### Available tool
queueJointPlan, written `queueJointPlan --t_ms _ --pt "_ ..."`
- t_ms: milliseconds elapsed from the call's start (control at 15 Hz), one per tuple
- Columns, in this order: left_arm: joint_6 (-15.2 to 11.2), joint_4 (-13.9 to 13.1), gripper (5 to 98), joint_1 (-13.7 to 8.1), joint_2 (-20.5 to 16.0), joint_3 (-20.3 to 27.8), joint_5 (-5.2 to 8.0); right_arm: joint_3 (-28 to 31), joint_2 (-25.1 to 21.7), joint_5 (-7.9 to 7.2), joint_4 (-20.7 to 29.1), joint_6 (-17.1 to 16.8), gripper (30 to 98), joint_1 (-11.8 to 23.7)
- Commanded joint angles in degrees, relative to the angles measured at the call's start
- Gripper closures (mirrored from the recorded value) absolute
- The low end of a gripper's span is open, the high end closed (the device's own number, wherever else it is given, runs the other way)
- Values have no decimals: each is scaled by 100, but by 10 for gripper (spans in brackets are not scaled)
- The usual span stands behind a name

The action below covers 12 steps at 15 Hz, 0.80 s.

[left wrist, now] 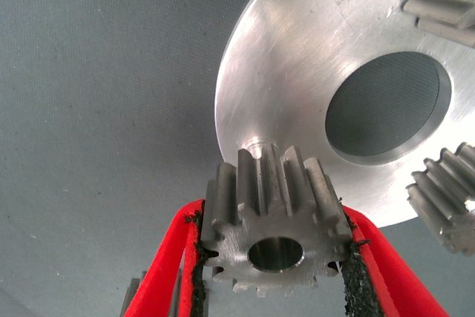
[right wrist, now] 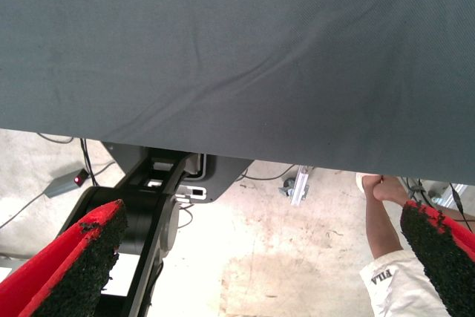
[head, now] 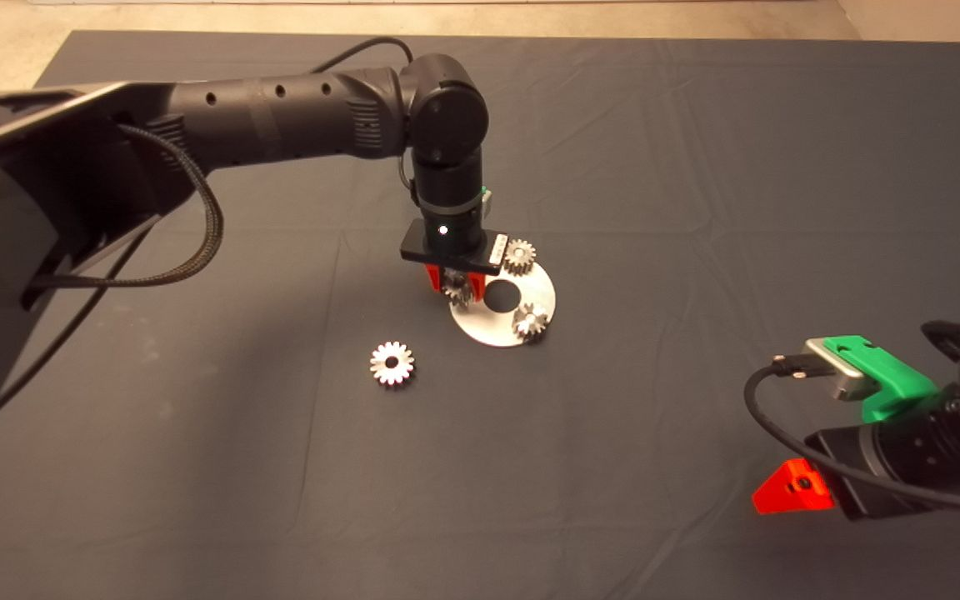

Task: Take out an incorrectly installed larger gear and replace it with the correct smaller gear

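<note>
The left gripper [head: 457, 287] is hanging over the near-left edge of the plate [head: 540, 300], its red fingers [left wrist: 167, 257] pinching the small gear [left wrist: 271, 235] by its toothed sides. In the left wrist view this gear is sitting just beside a short pin [left wrist: 254, 146] on the plate, not yet on it as far as the angle allows one to judge. The big gear [head: 392, 363] is lying flat on the mat [head: 697, 167], off the plate and to its near left, so the removal looks done and the refit is the step in hand. Two more gears [head: 519, 256] are standing on the plate's far and near-right edges. The next move is calling for lining the gear's bore up with the pin, lowering it squarely, then letting go. The right gripper [head: 788, 487] is waiting at the lower right, fingers spread wide.
</note>
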Motion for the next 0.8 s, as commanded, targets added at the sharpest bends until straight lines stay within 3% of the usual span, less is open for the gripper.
queueJointPlan --t_ms 0,733 --pt "39 0 674 -107 42 -2 -5 31 -31 -713 -20 28 309 68" --pt "-32 -26 671 -107 -10 137 -13 31 -39 -713 -20 28 309 68"
